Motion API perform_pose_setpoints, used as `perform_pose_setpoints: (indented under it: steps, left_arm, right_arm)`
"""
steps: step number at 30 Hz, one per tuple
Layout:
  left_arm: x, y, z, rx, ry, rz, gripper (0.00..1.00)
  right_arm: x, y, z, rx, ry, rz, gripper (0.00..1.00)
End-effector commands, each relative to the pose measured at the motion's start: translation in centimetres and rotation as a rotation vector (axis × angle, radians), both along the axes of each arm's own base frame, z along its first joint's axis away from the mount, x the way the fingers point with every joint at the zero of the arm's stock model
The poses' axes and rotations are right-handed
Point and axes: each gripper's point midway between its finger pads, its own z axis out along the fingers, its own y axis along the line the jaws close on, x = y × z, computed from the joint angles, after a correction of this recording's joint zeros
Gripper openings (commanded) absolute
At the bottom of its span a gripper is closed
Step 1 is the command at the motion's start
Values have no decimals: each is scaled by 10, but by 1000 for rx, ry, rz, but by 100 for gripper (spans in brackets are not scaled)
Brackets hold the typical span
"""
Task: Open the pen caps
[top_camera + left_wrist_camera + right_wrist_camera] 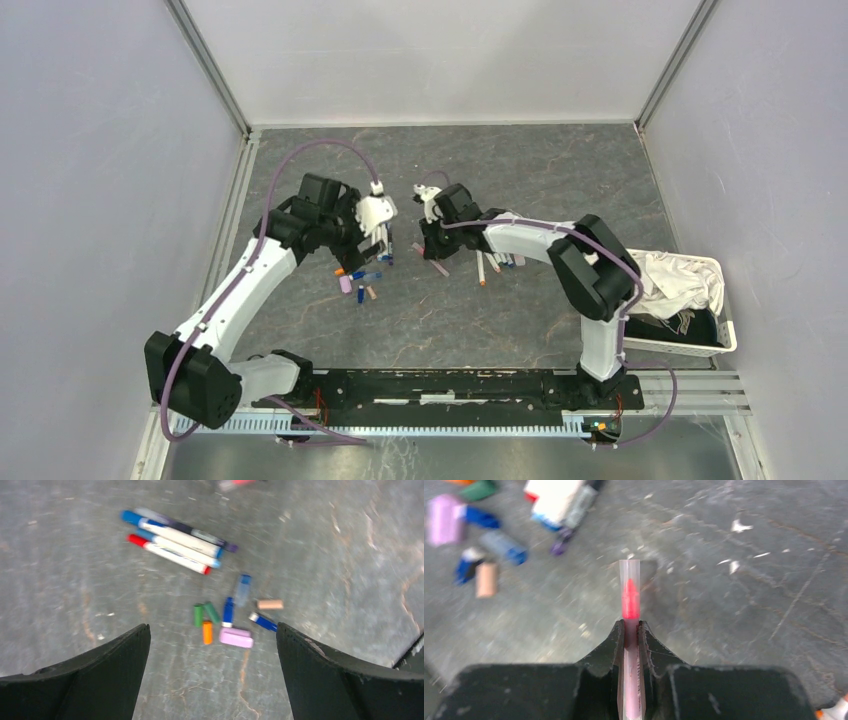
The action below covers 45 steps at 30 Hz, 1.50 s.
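Between the closed fingers of the right pincer (631, 627) a pink pen (630, 587) sticks straight forward. Its clear, tube-shaped cap is on, and a red tip shows through the plastic. The grip sits on the barrel just behind that tip. Ahead and to the left of this pincer, blurred, lie loose caps (486, 580) and the ends of several pens (556, 502); none touches the held pen. The left pincer (212, 626) hangs over the table (75, 580) with its black, wedge-shaped fingers (100, 675) spread wide and nothing between them. Just ahead of that gap lies a scatter of short, smooth cylinders. Two green caps (205, 613) lean together in a narrow V, with an orange cap (207, 632) just below them. A fatter lilac cap (236, 637) lies on its side beside the orange one. Near these are blue caps (228, 611), a pale blue one (243, 587) and a beige one (270, 604). Farther ahead and to the left, four slim pens lie side by side, touching; three have white barrels and the far one is darker. The table is grey, matte, stone-veined and scuffed. Well off to the right of the right pincer, a white slotted basket (700, 345) holds a crumpled white cloth (675, 280).
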Motion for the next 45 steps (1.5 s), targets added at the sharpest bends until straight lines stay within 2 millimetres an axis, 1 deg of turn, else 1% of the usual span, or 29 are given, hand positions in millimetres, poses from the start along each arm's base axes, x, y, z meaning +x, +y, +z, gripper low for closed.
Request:
perform_pose_setpoints:
  steps: [1,4,7,10,14,18,19,23,25,29,30,32,33,34,36,37,39,40,42,45]
  left_arm:
    - [-34,-17,-10,-31,-36,-300,100]
    - [-45,-23,-17,-47,0,-382,99]
    - [-55,-32,-21,-75,41,-473,96]
    - [-61,-39,-23,-97,43,-538,91]
    - [-64,-41,-30,-92,47,-573,84]
    - [-71,-44,-36,-98,74,-600,75]
    - [-76,-47,-37,-110,87,-617,66]
    - [-84,-48,-45,-108,123,-634,50]
    - [-87,-47,-49,-104,144,-638,44]
    - [-94,-46,-53,-100,183,-652,36]
    - [-94,-46,-54,-97,186,-654,32]
    - [-94,-45,-54,-86,187,-655,18]
    - [-93,-43,-54,-78,186,-654,10]
    - [-92,-43,-54,-70,183,-652,4]
    - [-90,-42,-52,-62,176,-648,2]
    - [-89,-42,-50,-59,170,-646,2]
    - [-87,-41,-48,-53,159,-644,2]
    - [-85,-41,-47,-47,151,-643,2]
    - [-83,-39,-45,-34,140,-639,2]
    - [-78,-35,-44,1,121,-640,2]
  right_arm:
    - [-39,26,74,289,17,285,0]
    - [-74,36,94,429,140,423,0]
    - [-96,44,105,522,235,478,0]
    - [-108,53,112,567,276,532,0]
    - [-125,64,121,601,326,613,0]
    - [-129,73,123,613,353,634,0]
    - [-128,77,120,607,371,630,0]
    - [-125,83,121,618,379,616,0]
    - [-124,85,125,627,376,617,0]
    - [-121,89,128,638,376,612,0]
    - [-121,89,128,639,377,611,0]
    - [-121,89,128,638,380,609,1]
    - [-122,88,126,633,382,608,7]
    - [-122,88,125,626,381,606,16]
    - [-124,86,119,608,384,607,27]
    - [-127,85,116,598,391,611,30]
    - [-131,82,109,578,407,616,31]
    - [-135,79,104,560,429,618,30]
    - [-138,75,98,539,439,622,24]
    - [-140,69,91,506,442,625,10]
